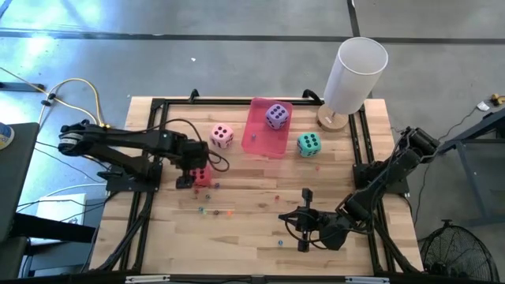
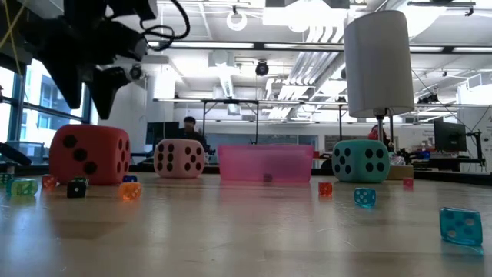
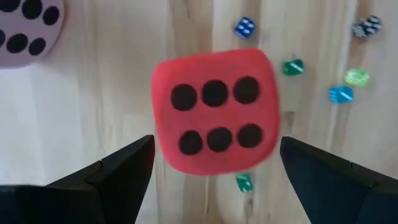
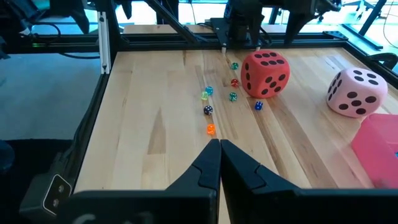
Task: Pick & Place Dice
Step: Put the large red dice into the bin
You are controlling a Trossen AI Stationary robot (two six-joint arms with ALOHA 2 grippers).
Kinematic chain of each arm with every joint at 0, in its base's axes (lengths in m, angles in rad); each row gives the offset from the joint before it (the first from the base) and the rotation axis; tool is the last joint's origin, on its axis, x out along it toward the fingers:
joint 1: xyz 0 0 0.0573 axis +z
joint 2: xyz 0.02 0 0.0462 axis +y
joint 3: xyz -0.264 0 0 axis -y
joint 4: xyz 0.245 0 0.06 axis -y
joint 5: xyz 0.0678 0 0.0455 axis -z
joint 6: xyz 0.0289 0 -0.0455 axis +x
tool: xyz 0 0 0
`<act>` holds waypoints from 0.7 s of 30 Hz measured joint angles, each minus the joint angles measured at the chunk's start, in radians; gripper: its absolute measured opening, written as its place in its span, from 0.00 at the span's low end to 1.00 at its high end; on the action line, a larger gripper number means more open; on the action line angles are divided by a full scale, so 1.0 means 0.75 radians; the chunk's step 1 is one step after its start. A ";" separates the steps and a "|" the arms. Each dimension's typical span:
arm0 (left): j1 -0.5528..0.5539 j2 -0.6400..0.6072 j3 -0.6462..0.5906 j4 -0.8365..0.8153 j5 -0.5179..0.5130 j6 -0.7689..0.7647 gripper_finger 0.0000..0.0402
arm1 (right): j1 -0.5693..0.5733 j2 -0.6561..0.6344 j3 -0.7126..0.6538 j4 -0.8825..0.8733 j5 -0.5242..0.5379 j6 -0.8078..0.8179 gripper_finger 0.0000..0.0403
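4 dice: red (image 3: 214, 112), pink (image 1: 222, 136), teal (image 1: 308, 143), purple (image 1: 276, 116) in 1 tray (image 1: 260, 142); left hand (image 3: 214, 168) wide open, empty

- Light wooden table (image 1: 260, 229), plank top, black metal frame (image 1: 170, 102) along its edges.
- Grey concrete floor (image 1: 197, 47) around the table, dark seam lines across it.
- Yellow and white cables (image 1: 75, 87) on the floor off the table's far left corner.
- White cylindrical lamp (image 1: 355, 71) on a round wooden base at the table's far right corner.
- Fan grille (image 1: 454, 256) on the floor past the near right corner.
- Low view: open ceiling (image 2: 254, 38) with pipes and strip lights, window (image 2: 31, 108) at left, desks and a monitor (image 2: 450, 137) far back, a person (image 2: 188, 127) seated there.
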 joint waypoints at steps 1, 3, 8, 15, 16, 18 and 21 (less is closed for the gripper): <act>0.009 0.000 -0.017 0.026 -0.005 0.000 0.84 | 0.000 0.000 0.000 0.000 0.000 0.000 0.00; 0.024 0.000 -0.043 0.044 -0.006 0.001 0.84 | 0.000 0.000 0.000 0.000 0.000 0.000 0.00; 0.032 0.000 -0.079 0.058 -0.028 0.028 0.84 | 0.000 0.000 -0.001 0.000 0.000 0.000 0.00; 0.032 0.000 -0.080 0.103 -0.033 -0.036 0.84 | 0.000 0.000 -0.001 -0.001 0.000 -0.001 0.00; 0.032 0.000 -0.080 0.102 -0.032 -0.037 0.84 | 0.000 0.000 -0.001 -0.001 0.000 -0.001 0.00; 0.032 0.000 -0.080 0.103 -0.030 -0.047 0.84 | 0.000 0.000 -0.001 -0.001 0.000 -0.001 0.00; 0.030 0.000 -0.080 0.104 -0.021 -0.057 0.84 | 0.000 0.000 -0.001 -0.002 0.000 -0.001 0.00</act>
